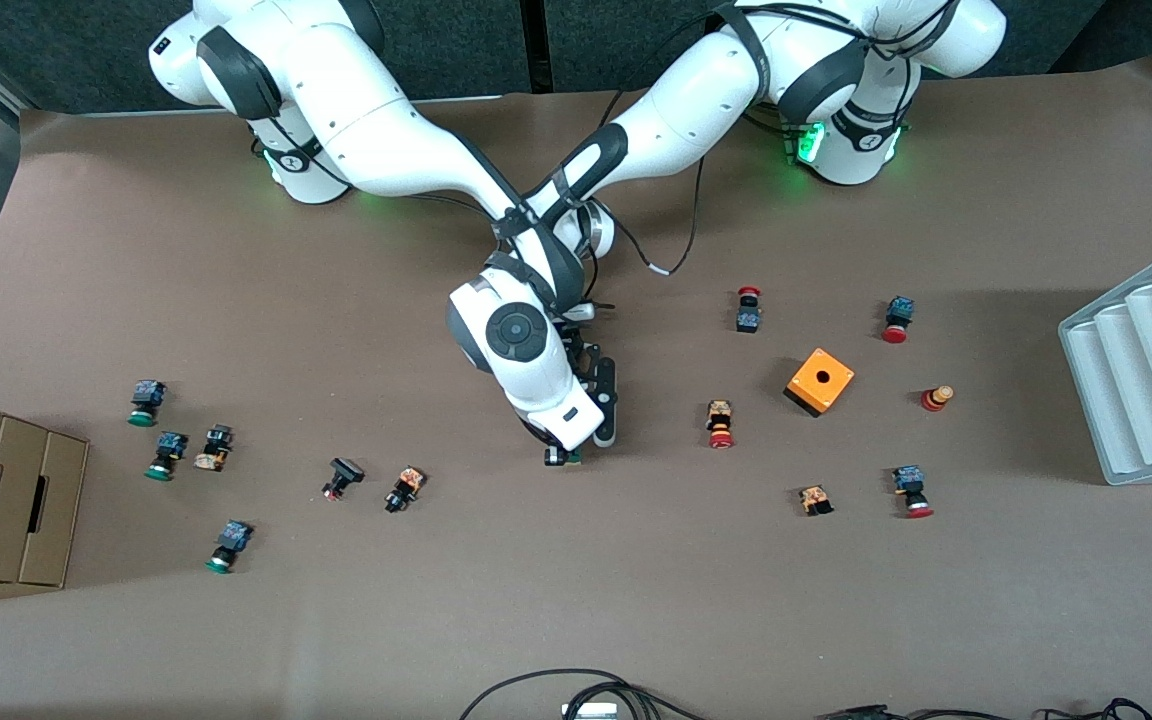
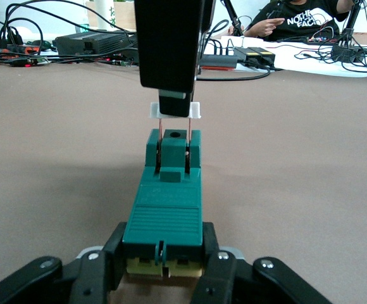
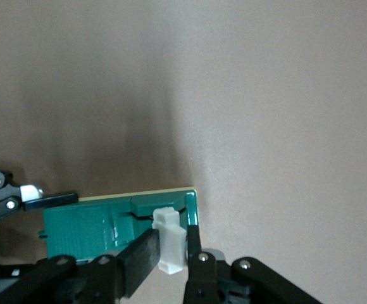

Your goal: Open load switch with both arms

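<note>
One load switch (image 2: 164, 212), two claws clamped on it

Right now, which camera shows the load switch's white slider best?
The right wrist view: the white slider fills the foreground, pinched by the right claw at the end of the load switch. The left wrist view shows it smaller, partly covered by that claw. The front view hides it under the arms.

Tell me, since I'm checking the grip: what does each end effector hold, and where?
Both hold the load switch. The left end effector clamps one end of its green body; the right end effector pinches the white sliding piece at the other end.
</note>
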You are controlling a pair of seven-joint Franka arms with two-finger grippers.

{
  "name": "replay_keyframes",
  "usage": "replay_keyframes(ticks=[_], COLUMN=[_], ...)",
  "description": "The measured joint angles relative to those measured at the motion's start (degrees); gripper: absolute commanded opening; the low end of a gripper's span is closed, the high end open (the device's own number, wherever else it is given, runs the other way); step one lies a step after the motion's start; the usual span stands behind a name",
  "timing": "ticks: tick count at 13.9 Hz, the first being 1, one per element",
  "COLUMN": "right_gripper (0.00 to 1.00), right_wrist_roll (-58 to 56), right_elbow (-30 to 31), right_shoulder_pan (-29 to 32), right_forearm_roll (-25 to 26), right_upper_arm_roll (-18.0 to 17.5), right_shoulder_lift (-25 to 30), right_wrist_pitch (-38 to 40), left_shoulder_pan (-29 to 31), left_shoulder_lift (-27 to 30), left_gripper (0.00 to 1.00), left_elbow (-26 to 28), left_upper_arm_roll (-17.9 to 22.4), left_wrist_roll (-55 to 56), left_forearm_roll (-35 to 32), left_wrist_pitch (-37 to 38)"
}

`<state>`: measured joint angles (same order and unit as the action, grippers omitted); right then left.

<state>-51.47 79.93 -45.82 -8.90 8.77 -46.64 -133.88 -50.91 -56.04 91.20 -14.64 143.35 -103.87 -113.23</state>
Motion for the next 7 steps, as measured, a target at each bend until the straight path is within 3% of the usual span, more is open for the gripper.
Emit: replay_keyframes(ticks=[7], right_gripper=[0.26], right_wrist_roll=[0.55], right_elbow=[0.05], right_shoulder_pan=[-0.19], right_forearm_roll=[0.0], right_upper_arm_roll=[0.0], right_shoulder_lift=[0.81], right_wrist_pitch=[2.07], left_shoulder_pan=[0.0], left_shoulder_lift=[0.0], left_gripper=[0.17], left_elbow=[0.0], left_upper_arm_roll=[0.0], left_wrist_roll=[0.0], left_forearm_roll=[0.0], left_wrist_pitch=[0.0])
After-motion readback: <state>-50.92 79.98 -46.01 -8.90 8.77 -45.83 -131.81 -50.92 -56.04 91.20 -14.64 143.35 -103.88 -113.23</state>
